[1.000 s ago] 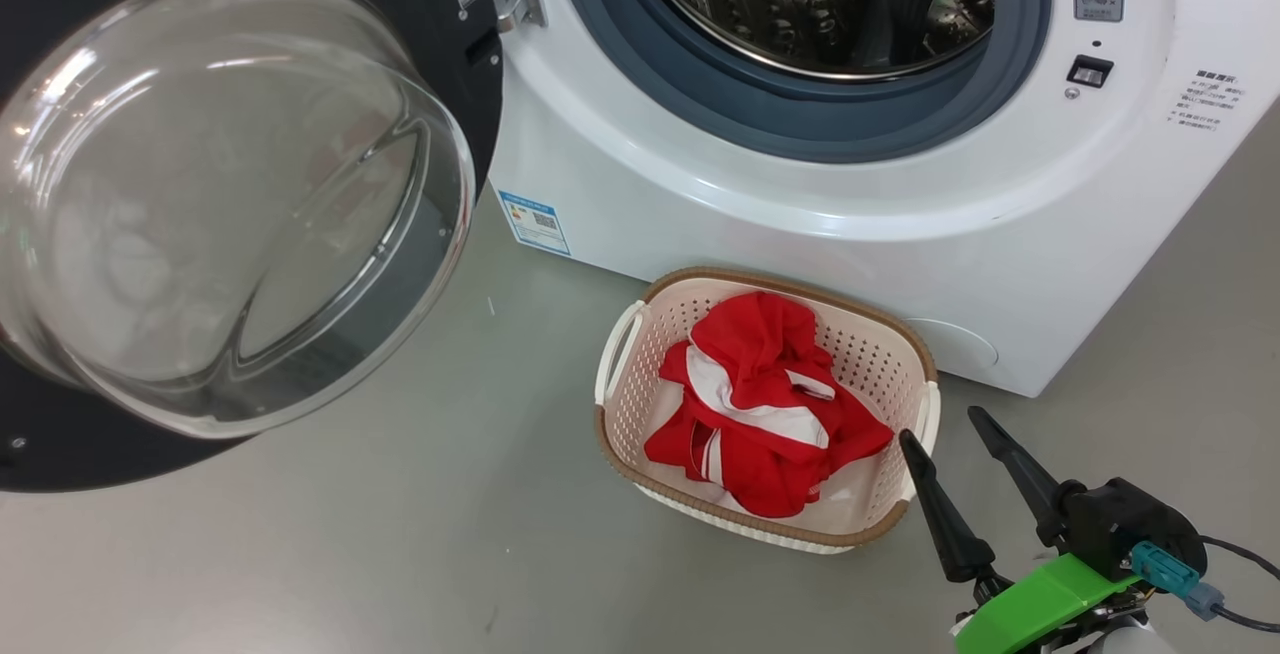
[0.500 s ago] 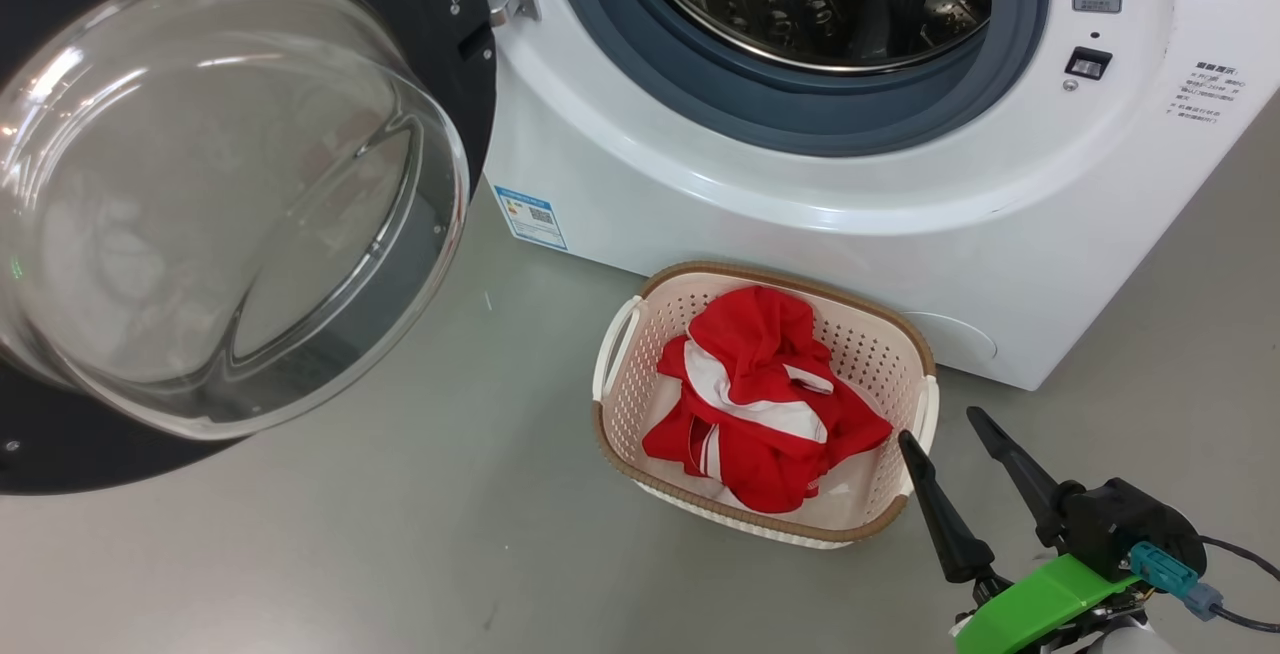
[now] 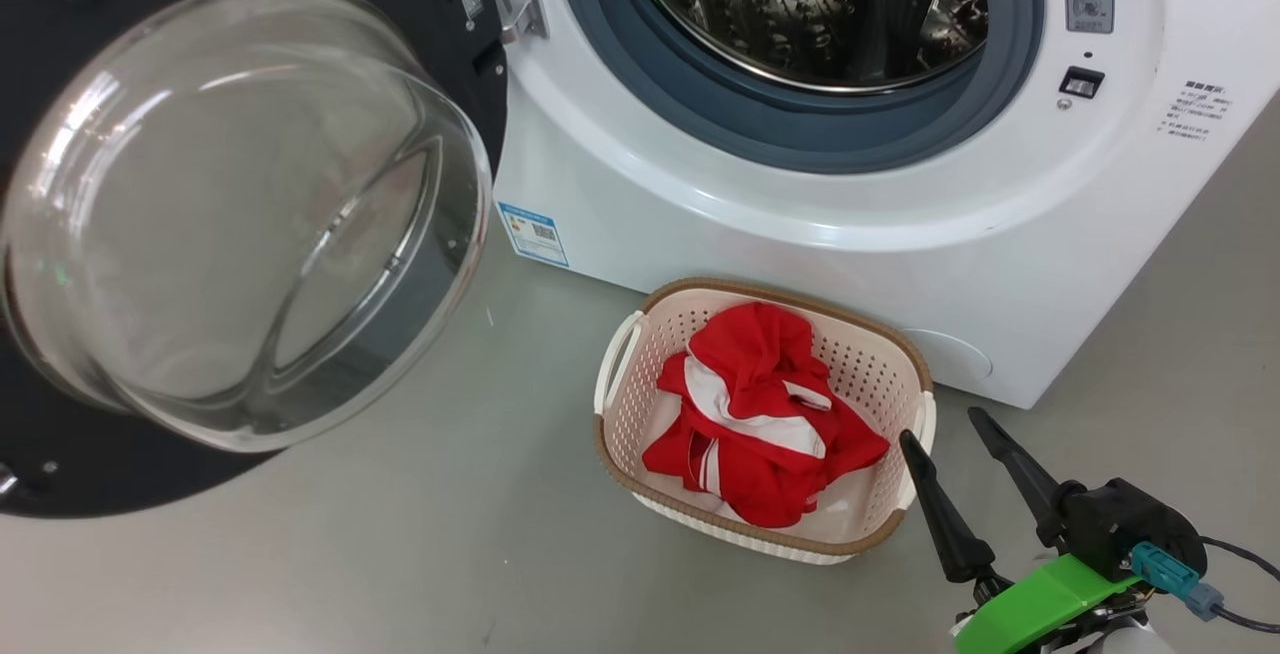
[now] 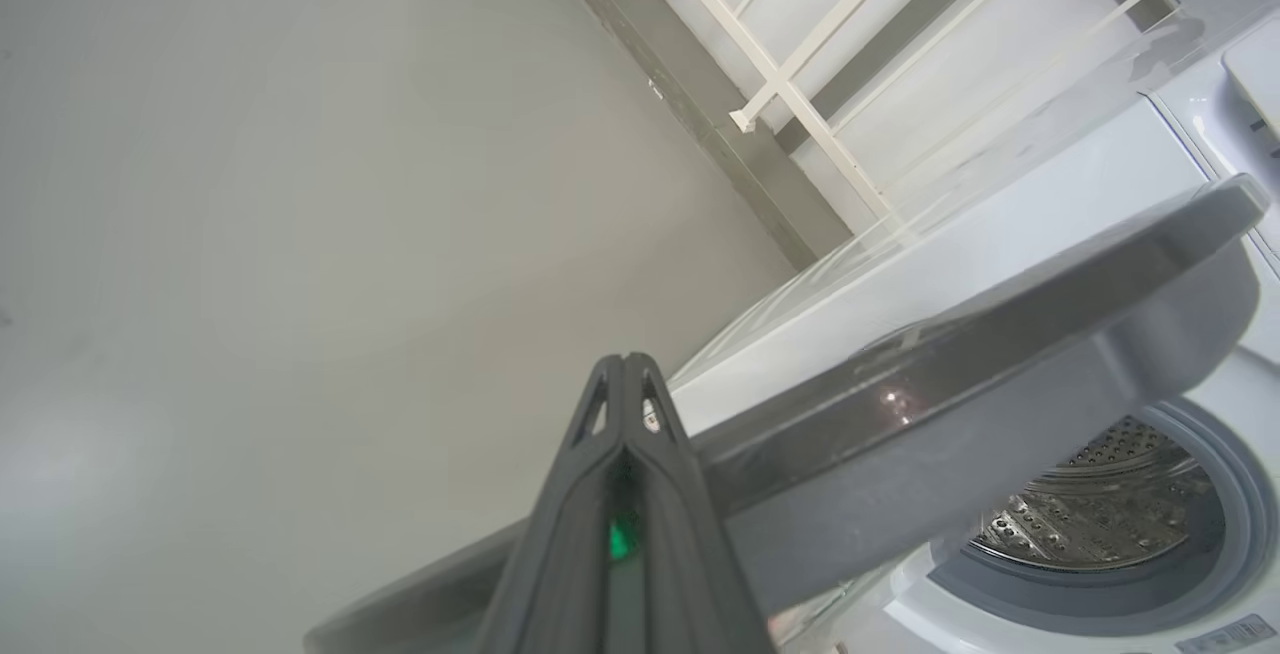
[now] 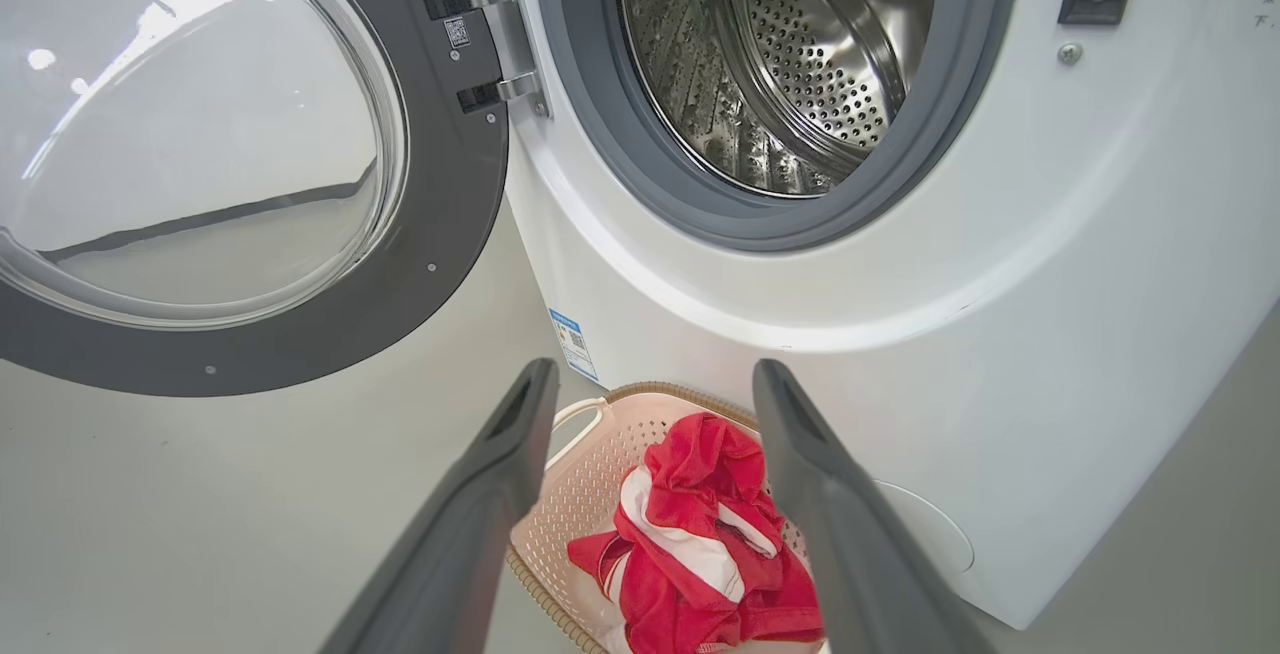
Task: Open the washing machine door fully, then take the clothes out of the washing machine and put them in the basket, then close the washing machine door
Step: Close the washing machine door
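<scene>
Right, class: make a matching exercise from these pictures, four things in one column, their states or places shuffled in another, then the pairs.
1 washing machine door
2 clothes
3 left gripper
4 right gripper

A fingers pressed shut
B swung open
C lying in the basket
D fingers spread apart

Pairs: 1-B, 2-C, 3-A, 4-D

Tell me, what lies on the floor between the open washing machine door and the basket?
Nothing: the head view shows bare grey floor between the washing machine door and the basket.
</scene>
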{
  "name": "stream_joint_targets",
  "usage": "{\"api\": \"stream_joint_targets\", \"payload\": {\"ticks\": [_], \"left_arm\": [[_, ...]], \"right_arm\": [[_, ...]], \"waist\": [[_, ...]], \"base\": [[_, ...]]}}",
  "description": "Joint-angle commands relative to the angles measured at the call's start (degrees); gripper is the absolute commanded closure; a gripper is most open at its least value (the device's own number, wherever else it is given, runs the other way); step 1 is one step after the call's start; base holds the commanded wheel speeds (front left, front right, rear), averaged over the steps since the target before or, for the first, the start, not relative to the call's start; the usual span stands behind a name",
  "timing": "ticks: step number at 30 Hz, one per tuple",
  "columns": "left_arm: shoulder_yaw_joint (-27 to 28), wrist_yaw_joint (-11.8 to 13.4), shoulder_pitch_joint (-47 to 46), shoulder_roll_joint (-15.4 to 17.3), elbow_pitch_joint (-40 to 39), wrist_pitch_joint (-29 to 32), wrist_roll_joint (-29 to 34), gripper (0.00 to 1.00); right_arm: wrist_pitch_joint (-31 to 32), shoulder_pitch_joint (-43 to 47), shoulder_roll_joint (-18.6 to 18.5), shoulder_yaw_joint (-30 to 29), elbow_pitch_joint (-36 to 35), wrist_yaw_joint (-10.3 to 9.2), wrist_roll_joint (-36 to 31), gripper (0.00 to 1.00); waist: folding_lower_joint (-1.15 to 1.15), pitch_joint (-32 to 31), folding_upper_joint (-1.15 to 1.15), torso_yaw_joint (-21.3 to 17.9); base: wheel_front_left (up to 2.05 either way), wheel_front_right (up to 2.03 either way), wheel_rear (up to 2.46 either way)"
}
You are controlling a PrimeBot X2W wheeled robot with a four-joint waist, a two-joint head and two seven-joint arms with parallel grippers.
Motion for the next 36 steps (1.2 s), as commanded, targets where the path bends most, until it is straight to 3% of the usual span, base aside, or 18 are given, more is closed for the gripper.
{"api": "stream_joint_targets", "payload": {"ticks": [1, 22, 29, 36], "left_arm": [[-0.8, -0.5, 1.7, 0.8, -4.3, 3.2, -1.9, 1.00], [-3.0, -0.5, 16.8, 3.1, -31.9, 11.8, -14.1, 1.00], [-4.2, -0.5, 19.9, 1.4, -41.7, 11.9, -16.4, 1.00], [-8.5, -0.5, 20.0, -2.7, -48.5, 8.8, -15.3, 1.00]], "right_arm": [[-0.4, -1.0, -0.1, 1.0, -1.3, 0.28, -0.4, 0.00], [-0.4, 1.2, 0.7, -0.1, -2.1, 0.28, 0.1, 0.00], [-0.4, 1.9, 0.8, -0.8, -2.3, 0.28, 0.2, 0.00], [-0.4, 2.3, 1.1, -1.3, -2.6, 0.28, 0.1, 0.00]], "waist": [[0.00, -0.6, 0.00, 0.0], [0.00, -4.5, 0.00, -2.0], [0.00, -5.2, 0.00, -3.8], [0.00, -5.6, 0.00, -6.1]], "base": [[0.00, 0.00, 0.00], [0.00, 0.00, 0.00], [0.00, 0.00, 0.00], [0.00, 0.00, 0.00]]}}
